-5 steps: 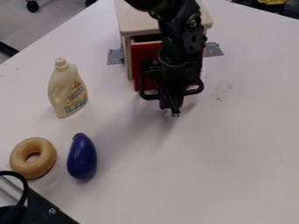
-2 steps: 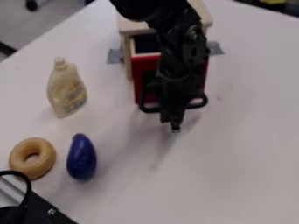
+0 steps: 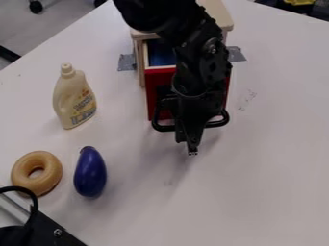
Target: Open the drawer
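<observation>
Bench (image 3: pixel 250 187): pale, spreads across most of the view, with a faint smudge to the right of the arm.

Arm (image 3: pixel 196 53): black, enters at the top edge and slants down across the front of the cabinet, covering a good part of it.

Cabinet (image 3: pixel 219 14): light wood, flat top, standing at the top middle of the view.

Drawer (image 3: pixel 158 84): in the cabinet, part-way out. Red front, light wooden rim; blue shows inside, to the left of the arm.

Black metal piece (image 3: pixel 48 230): at the lower left corner, a bolt near its edge and a black cable (image 3: pixel 28 210) looping over it.

Gripper (image 3: pixel 192 148): hangs down in front of the drawer, tip low, just past the handle. State of the jaws: cannot tell whether spread or pressed together (they look like one narrow dark shape from this side).

Bottle (image 3: pixel 75 101): cream, capped, left of the drawer and well apart from it.

Ring (image 3: pixel 51 177): tan, lying flat, lower left.

Eggplant (image 3: pixel 90 173): dark blue-purple, just to the right of the ring, not touching it.

Handle (image 3: pixel 217 121): black bar on the drawer front, showing on both sides of the gripper.

Tape: grey pieces, one left (image 3: pixel 127 62) and one right (image 3: pixel 236 54) of the cabinet.
</observation>
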You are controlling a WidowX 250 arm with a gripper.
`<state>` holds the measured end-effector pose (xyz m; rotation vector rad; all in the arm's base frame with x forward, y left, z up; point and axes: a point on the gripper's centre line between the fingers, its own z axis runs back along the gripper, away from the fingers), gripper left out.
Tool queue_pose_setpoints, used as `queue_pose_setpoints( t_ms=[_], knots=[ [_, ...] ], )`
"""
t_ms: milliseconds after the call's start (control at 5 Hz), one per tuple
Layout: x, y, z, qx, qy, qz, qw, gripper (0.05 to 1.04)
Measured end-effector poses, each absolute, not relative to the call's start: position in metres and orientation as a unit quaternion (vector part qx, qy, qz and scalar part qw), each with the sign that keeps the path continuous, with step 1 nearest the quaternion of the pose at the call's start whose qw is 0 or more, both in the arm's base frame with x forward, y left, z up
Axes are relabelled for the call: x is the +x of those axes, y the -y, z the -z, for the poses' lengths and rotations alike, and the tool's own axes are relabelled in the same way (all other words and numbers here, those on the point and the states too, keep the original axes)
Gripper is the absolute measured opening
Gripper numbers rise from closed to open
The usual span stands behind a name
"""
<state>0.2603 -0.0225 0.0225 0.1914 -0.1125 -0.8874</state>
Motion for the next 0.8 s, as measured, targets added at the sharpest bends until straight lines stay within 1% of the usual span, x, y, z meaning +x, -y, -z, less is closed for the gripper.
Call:
queue_pose_setpoints(
  t_ms=[800],
  knots=[
    [0.248,0.037,-0.021,0.092,0.049,0.425,0.899,0.121]
  ],
)
